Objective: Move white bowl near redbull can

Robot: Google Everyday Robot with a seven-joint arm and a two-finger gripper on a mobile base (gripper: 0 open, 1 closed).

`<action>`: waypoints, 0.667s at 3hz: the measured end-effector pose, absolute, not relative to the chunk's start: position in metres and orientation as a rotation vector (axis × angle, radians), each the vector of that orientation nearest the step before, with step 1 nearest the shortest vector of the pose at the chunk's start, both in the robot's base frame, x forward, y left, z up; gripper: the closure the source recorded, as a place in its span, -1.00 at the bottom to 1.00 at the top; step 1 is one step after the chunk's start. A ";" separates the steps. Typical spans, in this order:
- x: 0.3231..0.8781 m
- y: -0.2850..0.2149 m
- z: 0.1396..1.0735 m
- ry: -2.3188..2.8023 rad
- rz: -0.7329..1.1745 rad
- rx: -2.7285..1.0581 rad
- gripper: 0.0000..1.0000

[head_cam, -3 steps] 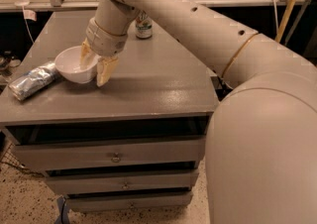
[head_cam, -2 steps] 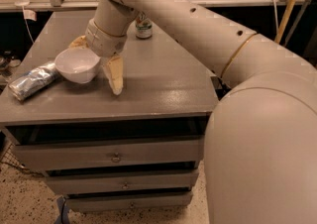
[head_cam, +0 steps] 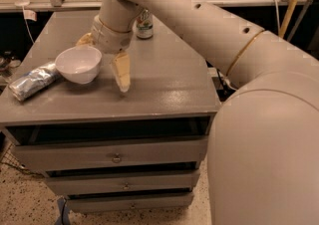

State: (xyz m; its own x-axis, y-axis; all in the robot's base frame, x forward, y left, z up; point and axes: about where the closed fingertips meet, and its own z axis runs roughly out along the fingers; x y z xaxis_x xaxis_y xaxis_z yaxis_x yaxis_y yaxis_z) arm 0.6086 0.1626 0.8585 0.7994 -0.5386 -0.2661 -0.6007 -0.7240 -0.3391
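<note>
no readable text; gripper (head_cam: 104,62) beside white bowl (head_cam: 78,64)

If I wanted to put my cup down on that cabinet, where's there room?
The right half of the cabinet top is bare, from the soda can forward to the front edge. The left is crowded: redbull can, white bowl, and the open gripper by the bowl's right side.

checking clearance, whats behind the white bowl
Behind the white bowl, one finger of the open gripper shows; the bowl's rim covers its tip. The other stands beside it.
</note>
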 end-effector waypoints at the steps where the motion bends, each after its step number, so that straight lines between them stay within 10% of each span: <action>1: 0.616 0.128 0.875 0.977 0.114 -2.586 -1.00; 2: 0.620 0.086 0.886 1.135 0.045 -2.554 -1.00</action>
State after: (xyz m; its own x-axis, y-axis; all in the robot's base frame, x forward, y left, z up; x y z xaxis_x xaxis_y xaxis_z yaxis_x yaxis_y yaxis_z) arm 0.6201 0.0861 0.8861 0.6795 -0.7145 -0.1665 -0.7254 -0.6205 -0.2980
